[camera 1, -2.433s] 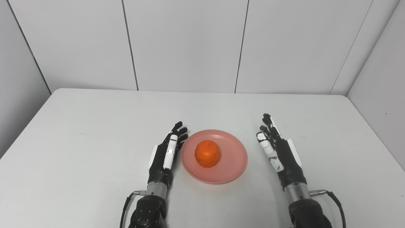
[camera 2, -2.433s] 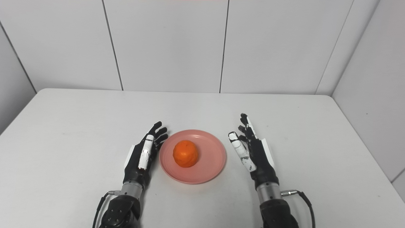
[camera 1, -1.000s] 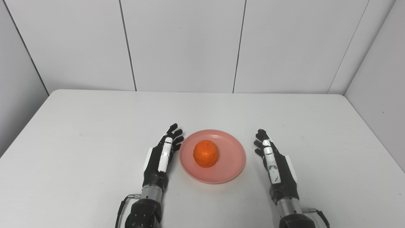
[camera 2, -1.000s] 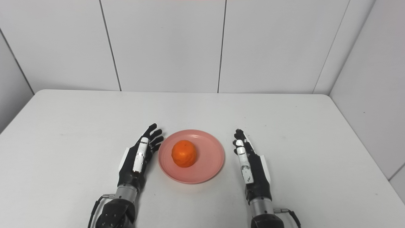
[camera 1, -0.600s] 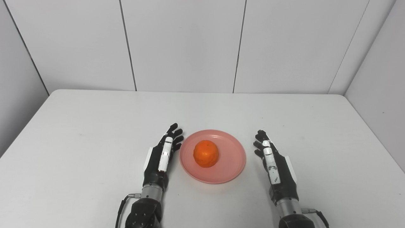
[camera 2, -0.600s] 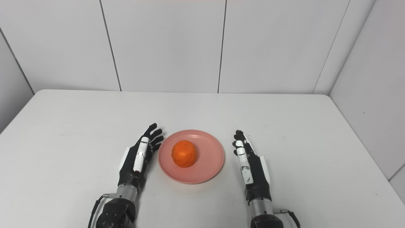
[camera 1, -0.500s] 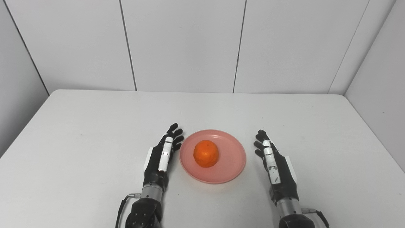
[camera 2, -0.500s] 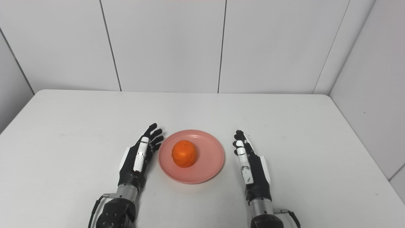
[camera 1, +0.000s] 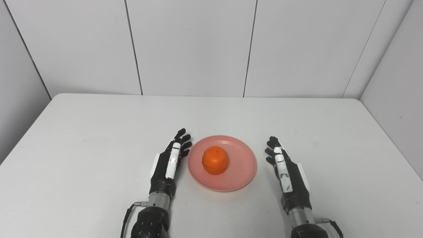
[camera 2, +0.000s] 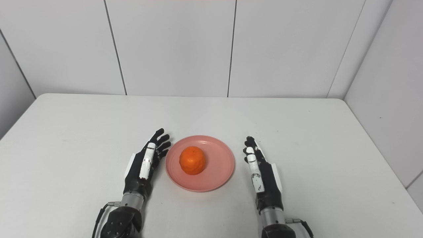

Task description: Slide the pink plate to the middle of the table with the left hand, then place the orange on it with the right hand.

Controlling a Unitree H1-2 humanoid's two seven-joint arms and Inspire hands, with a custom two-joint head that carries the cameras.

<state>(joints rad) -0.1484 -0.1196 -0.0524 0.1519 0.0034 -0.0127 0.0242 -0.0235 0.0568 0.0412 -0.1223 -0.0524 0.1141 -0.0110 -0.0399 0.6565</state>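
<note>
1. I am looking down at a white table (camera 1: 99,158) that fills the lower two thirds of the frame, with pale wall panels across the top.
2. The pink plate (camera 1: 243,172) lies flat a little below the centre of the frame, roughly midway between the table's left and right edges.
3. The orange (camera 1: 215,160) sits on the plate, slightly left of the plate's middle, and nothing is touching it.
4. My left hand (camera 1: 167,162) comes up from the bottom edge and rests just left of the plate, with its fingers stretched out and spread, holding nothing. Its fingertips are very close to the plate's rim, but I cannot tell whether they touch it.
5. My right hand (camera 1: 288,172) comes up from the bottom edge on the right side of the plate, clearly apart from the rim. It stands on its edge with the fingers straight and side by side, and it holds nothing.
6. My judgement of progress: both parts of the task look done. The plate is near the middle of the table and the orange is on it.
7. What remains, as far as I can judge, is only to draw both empty hands away without nudging the plate.
</note>
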